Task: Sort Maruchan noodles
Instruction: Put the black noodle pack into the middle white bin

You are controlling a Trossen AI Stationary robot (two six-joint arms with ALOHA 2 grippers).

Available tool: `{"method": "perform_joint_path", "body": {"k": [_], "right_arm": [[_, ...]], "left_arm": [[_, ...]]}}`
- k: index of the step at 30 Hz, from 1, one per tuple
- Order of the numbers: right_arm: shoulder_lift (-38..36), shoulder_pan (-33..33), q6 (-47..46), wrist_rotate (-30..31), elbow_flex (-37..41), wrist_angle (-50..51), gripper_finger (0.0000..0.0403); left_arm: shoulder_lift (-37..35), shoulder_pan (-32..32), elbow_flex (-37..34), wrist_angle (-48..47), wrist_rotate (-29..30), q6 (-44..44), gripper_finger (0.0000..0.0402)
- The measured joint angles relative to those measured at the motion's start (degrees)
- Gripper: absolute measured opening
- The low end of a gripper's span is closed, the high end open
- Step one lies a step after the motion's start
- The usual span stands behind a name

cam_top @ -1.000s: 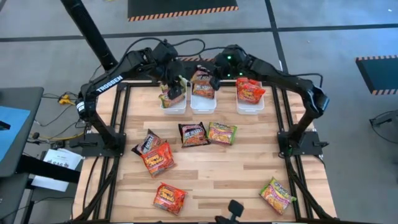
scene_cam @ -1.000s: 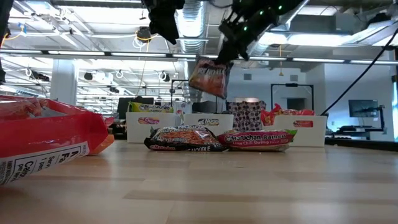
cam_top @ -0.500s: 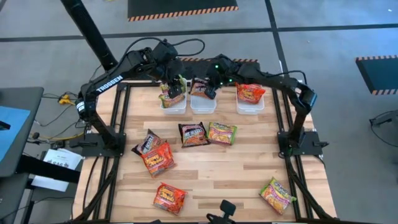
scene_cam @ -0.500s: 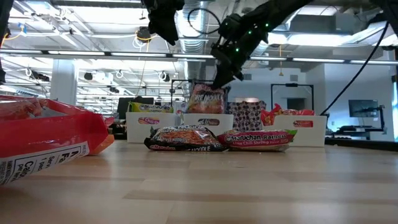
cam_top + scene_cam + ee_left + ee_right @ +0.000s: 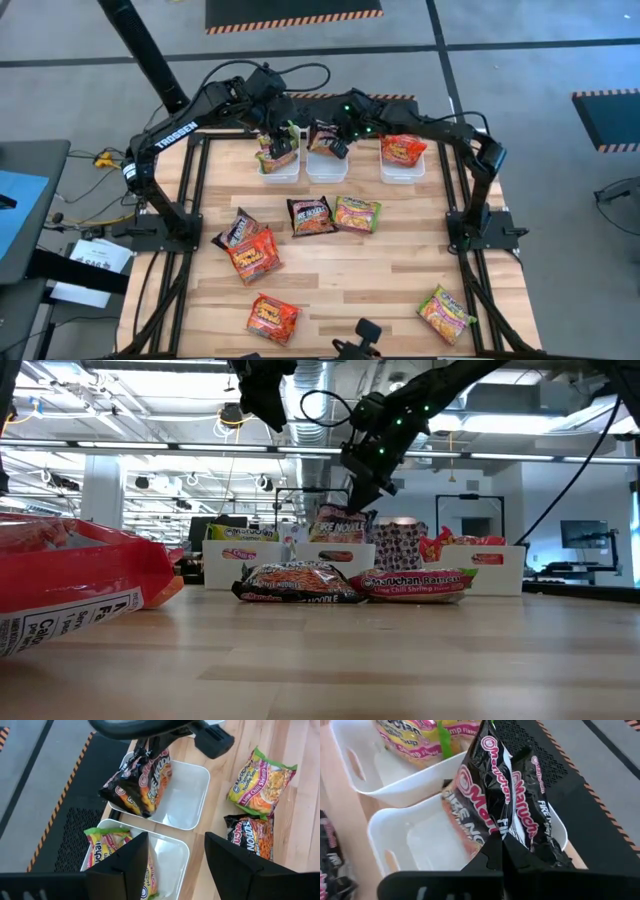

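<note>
My right gripper (image 5: pixel 337 146) has come down over the last second: the dark packet (image 5: pixel 505 805) it carries hung well above the row of trays a moment ago, and now its lower end dips into the middle tray (image 5: pixel 326 170). So this packet is all but delivered, and I judge the next thing called for is a release, provided it sits low enough not to tip out over the rim.

The jaws are shut tight on the packet's top edge (the crinkled seal is pinched between them in my right wrist view), and the packet hangs upright, its lower part inside the otherwise bare white tray.

My left gripper (image 5: pixel 280 146) hovers over the left tray (image 5: pixel 170 857), fingers partly open and holding nothing; a green-yellow packet (image 5: pixel 107 851) lies in the tray below it. The right tray (image 5: pixel 402 170) holds a red packet (image 5: pixel 403 149).

Several packets are left on the table (image 5: pixel 370 270): a dark one (image 5: pixel 310 215) and a green-yellow one (image 5: pixel 357 214) side by side near the middle, and others nearer the front.
</note>
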State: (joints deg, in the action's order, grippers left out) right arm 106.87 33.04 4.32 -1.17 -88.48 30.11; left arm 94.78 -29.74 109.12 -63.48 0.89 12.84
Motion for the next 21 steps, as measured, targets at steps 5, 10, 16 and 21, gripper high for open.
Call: {"method": "perform_joint_path", "body": {"k": [5, 10, 16, 21], "right_arm": [[2.5, -0.6, 0.1, -0.2, 0.0, 2.1, 0.0004], [3.2, -1.3, 0.3, 0.0, 0.0, 2.3, 0.0011], [3.2, -1.4, 1.8, 0.0, 0.0, 0.3, 0.0042], [3.2, -1.4, 1.7, 0.0, 0.0, 0.4, 0.0077]], "left_arm": [[0.0, 0.0, 0.0, 0.0, 0.0, 0.0, 0.0180], [0.0, 0.0, 0.0, -0.1, 0.0, 0.0, 0.0180], [0.0, 0.0, 0.0, -0.2, 0.5, 0.0, 0.0180], [0.0, 0.0, 0.0, -0.6, 4.3, 0.0, 0.0180]]}}
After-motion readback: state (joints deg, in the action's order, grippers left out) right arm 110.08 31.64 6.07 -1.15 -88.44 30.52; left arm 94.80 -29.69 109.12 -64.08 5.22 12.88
